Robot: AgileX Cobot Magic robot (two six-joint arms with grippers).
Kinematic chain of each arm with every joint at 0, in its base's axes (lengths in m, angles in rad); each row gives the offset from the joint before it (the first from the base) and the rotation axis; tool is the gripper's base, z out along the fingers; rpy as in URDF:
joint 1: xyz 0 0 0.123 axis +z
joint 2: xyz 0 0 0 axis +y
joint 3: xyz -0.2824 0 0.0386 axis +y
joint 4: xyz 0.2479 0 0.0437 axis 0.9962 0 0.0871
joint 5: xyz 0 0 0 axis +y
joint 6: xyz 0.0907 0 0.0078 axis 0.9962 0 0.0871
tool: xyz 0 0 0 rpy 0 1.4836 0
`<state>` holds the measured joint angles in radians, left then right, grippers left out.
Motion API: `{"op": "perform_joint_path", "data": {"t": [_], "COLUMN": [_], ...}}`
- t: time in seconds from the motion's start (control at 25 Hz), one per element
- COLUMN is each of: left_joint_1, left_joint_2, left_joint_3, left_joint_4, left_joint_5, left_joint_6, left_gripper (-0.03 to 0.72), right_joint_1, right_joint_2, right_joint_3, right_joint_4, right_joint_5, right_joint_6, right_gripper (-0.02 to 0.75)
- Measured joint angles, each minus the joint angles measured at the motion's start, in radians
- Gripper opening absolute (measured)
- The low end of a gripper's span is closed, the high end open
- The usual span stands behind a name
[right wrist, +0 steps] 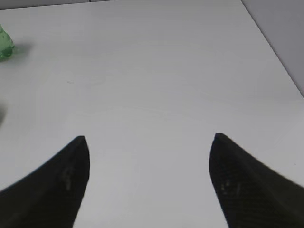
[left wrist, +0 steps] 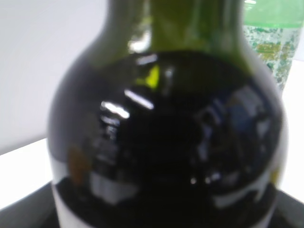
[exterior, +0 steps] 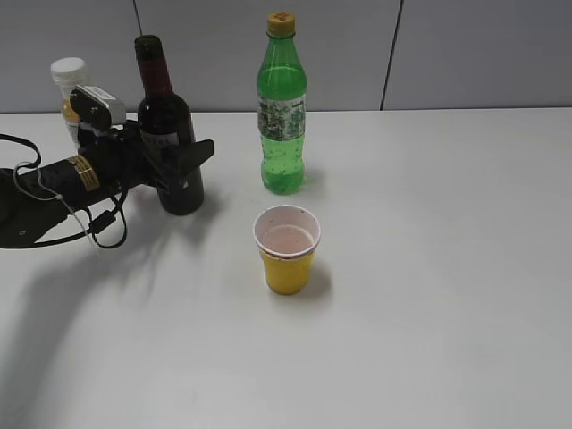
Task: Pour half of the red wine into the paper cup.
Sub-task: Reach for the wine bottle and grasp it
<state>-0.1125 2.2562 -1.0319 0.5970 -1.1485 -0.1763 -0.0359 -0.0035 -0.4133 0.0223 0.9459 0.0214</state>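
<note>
The red wine bottle [exterior: 174, 112], dark glass with a maroon foil neck, stands upright at the back left of the white table [exterior: 447, 268]. My left gripper [exterior: 192, 165] reaches in from the left, and its fingers sit on either side of the bottle's body, closed on it. The bottle fills the left wrist view [left wrist: 166, 133], dark liquid up to its shoulder. The yellow paper cup [exterior: 287, 259] stands near the middle of the table, to the right and in front of the bottle, its whitish-pink inside showing. My right gripper [right wrist: 148, 140] is open and empty over bare table.
A green plastic soda bottle [exterior: 282, 116] stands behind the cup, right of the wine; it also shows in the left wrist view [left wrist: 270, 52] and the right wrist view [right wrist: 4, 45]. A small orange juice bottle [exterior: 69, 85] stands behind my left arm. A grey wall runs behind the table.
</note>
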Motion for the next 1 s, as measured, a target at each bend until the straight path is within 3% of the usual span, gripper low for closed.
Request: {"op": "perform_joint_path", "data": {"t": [1.0], "left_joint_1": [-0.001], "left_joint_2": [0.001], "left_joint_3": [0.000], "left_joint_4": [-0.010], "left_joint_5": [-0.012], "left_joint_6": [0.007], "left_gripper": [0.545], "right_joint_1": [0.000], "right_joint_2": [0.000], "right_joint_3": [0.000], "right_joint_4": [0.000], "right_joint_5": [0.000], "right_joint_6": [0.000], "right_gripper": [0.590]}}
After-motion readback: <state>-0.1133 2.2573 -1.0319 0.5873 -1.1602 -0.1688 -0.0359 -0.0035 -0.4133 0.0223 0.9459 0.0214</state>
